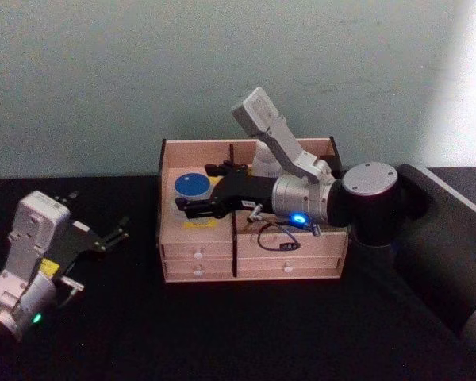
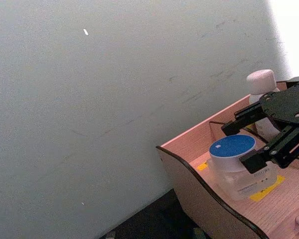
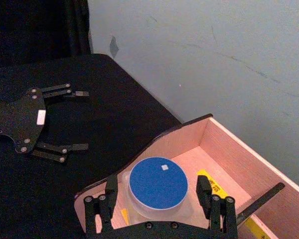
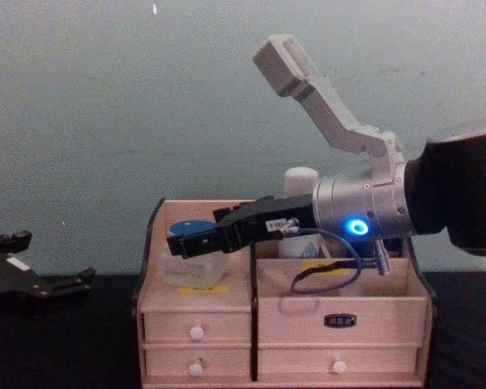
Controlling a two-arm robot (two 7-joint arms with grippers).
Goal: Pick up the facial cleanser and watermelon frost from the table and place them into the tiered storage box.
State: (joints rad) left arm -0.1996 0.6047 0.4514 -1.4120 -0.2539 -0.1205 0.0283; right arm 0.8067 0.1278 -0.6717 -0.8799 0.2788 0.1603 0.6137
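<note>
- The left gripper (image 1: 117, 233), a black linkage-fingered unit on a white and grey arm, is seen at the left of the black table (image 1: 246, 333), well apart from the box. Its fingers are spread wide and nothing is held between them.
- The tiered storage box (image 1: 198, 258), a light wooden organiser with dark edges, yellow labels and white-knobbed drawers, is placed at the middle of the table against the far wall.
- A clear squat jar with a round blue lid (image 3: 157, 183) is found resting in the box's left compartment. Whether it is the facial cleanser or the watermelon frost cannot be told.
- The right gripper (image 3: 159, 201) is reached in from the right, over the divider, with its fingers set on either side of the jar. The fingers are parted wide and a gap is visible between each and the lid; no grip is applied.
- The jar lies directly between the right fingers, upright, slightly ahead of the palm; release is judged complete, so a clear retreat to the right is what the coming move depends on.
- A white-capped bottle (image 2: 261, 82) is seen upright in the far right compartment, behind the right arm.
</note>
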